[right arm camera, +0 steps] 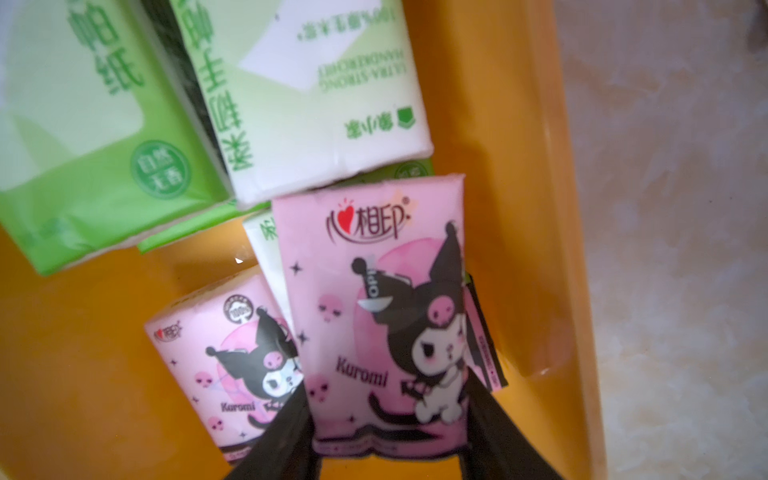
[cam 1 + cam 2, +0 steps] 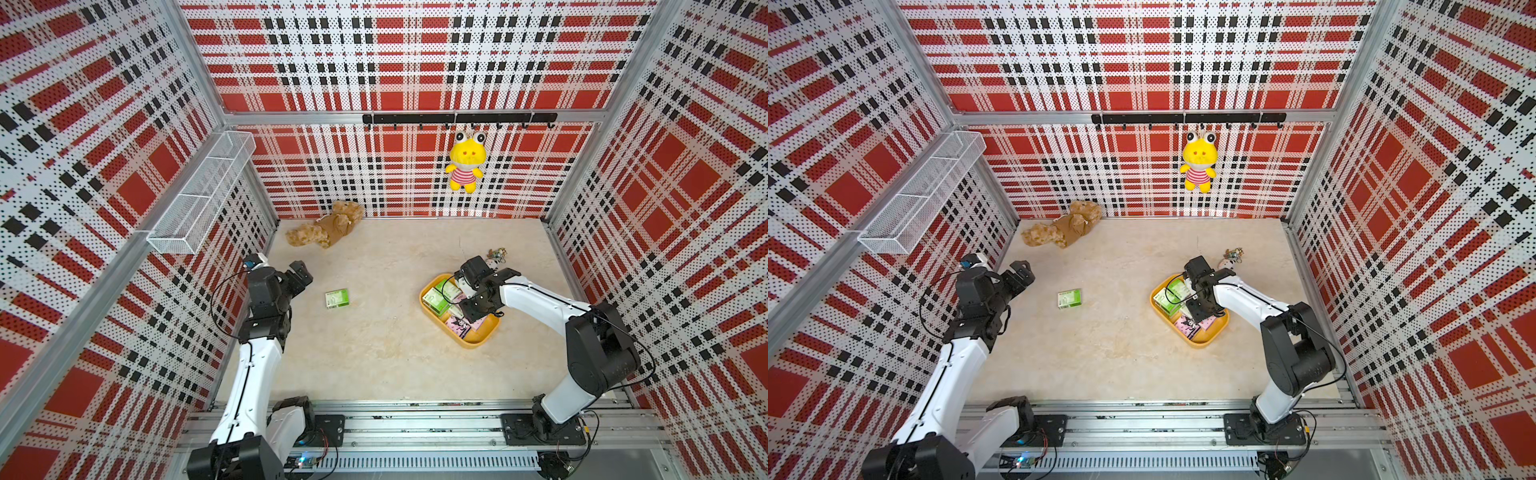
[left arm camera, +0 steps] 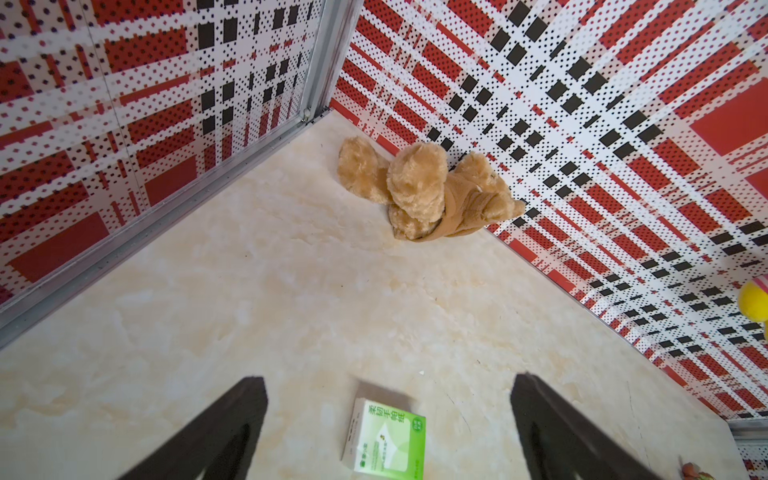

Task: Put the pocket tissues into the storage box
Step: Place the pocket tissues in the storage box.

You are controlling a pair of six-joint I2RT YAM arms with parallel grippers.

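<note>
Over the storage box [image 2: 471, 343], on the right half of the table [image 2: 374, 353], my right gripper [image 1: 388, 415] points down among the pocket tissues [image 2: 436, 301] lying inside. One pink packet [image 1: 374, 311] sits directly between its two black fingers [image 1: 282, 449], which stand against the packet's long edges; whether they press on it or have let go, I cannot tell. That packet lies partly over a second pink packet [image 1: 224, 357], with green packets [image 1: 316, 95] stacked beyond it, all within the box's walls. My left gripper [image 3: 388, 378] is released, jaws wide apart and empty, hovering above the table on the left. One loose green packet [image 2: 337, 299] lies flat, printed face up, on the table outside the box. It is near the left gripper, lower than its fingers and untouched by them, and well apart from the storage box, as both top views show.
</note>
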